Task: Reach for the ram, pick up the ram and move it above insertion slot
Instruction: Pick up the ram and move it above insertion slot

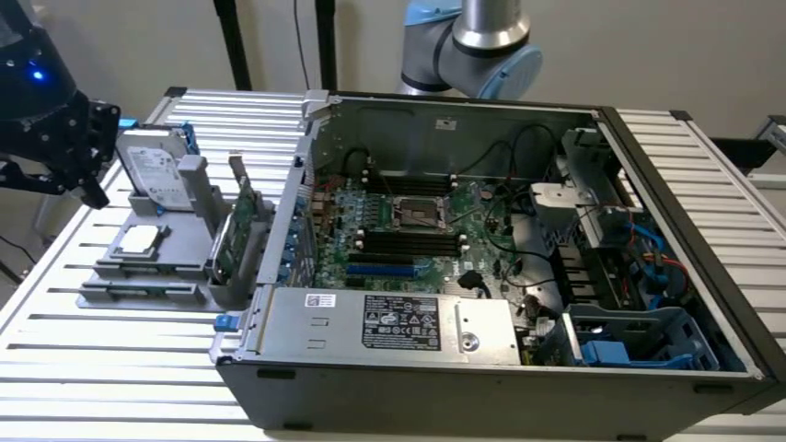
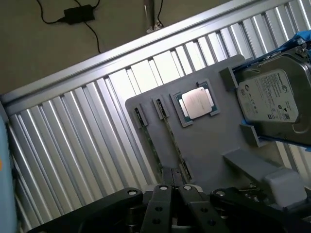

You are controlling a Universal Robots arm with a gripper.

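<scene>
Closest to the lens in the wrist view, the gripper (image 2: 173, 178) has its black fingers (image 2: 163, 195) drawn together, pinching nothing, over one end of the gray tray (image 2: 209, 141). In the exterior view it hangs at the far left, above the slatted table (image 1: 74, 368) and just beside the tray.

The ram (image 2: 170, 133) stands on edge in a slot of that tray. It is a thin green stick, with a second stick (image 2: 146, 131) in the parallel slot beside it. The ram is the one nearer the CPU (image 2: 197, 104), and the fingertips sit over one end of it.

Further along the tray the silver hard drive (image 1: 154, 166) stands upright with its white label. A green expansion card (image 1: 239, 226) stands on edge at the tray's side toward the exterior view's right.

Beyond that lies the open computer case (image 1: 491, 405). Its motherboard (image 1: 356, 198) is exposed, with black memory slots (image 1: 411, 244) just beside the CPU socket (image 1: 415, 214), well apart from the ram.
</scene>
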